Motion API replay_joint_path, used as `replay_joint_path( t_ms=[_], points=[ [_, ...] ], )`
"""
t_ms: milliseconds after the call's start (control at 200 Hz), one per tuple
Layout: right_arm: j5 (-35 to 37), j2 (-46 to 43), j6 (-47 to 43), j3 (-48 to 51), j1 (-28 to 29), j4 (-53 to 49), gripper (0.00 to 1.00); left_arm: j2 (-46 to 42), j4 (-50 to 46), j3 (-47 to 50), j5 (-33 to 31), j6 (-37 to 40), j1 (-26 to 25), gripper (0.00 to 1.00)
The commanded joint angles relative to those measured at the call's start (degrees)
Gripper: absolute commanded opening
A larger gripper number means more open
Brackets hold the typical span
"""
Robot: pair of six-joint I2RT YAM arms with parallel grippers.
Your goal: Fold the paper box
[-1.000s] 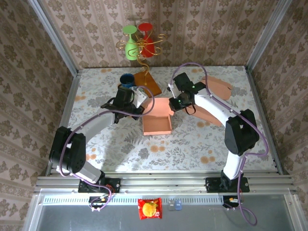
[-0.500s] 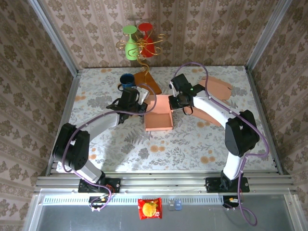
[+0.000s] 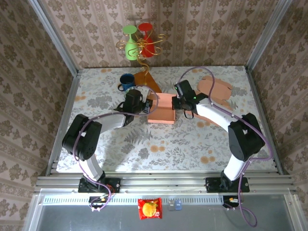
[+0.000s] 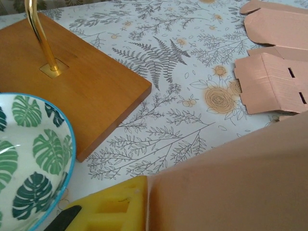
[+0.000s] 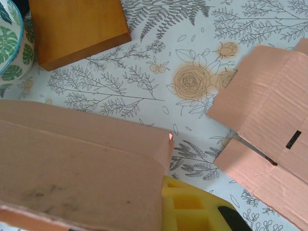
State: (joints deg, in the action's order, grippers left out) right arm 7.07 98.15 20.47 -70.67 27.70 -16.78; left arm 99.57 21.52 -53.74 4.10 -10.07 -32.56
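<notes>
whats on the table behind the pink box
Past the paper box sit the wooden stand base and a blue mug. The patch of table under the box is covered.

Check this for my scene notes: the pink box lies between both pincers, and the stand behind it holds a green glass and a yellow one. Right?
Not quite: the top external view shows the stand holding a green glass and a red glass, not a yellow one. The pink box does lie between the left pincer and the right pincer.
</notes>
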Motion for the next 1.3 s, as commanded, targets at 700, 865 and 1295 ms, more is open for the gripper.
replay_joint_path(
  t_ms=[700,865,1295],
  points=[
    [13.1,-6.9,-4.9,11.8,6.5,13.9,0.00,-7.2,9.9,11.9,3.8,-19.8,-1.7,0.52],
    [13.8,-7.2,-5.6,13.3,6.6,14.7,0.00,-12.5,5.4,14.4,7.3,-26.9,-1.9,0.65],
    [12.9,-7.1,-6.5,13.7,6.6,15.2,0.00,-31.7,-10.8,16.9,5.7,-37.4,-0.9,0.62]
  ],
)
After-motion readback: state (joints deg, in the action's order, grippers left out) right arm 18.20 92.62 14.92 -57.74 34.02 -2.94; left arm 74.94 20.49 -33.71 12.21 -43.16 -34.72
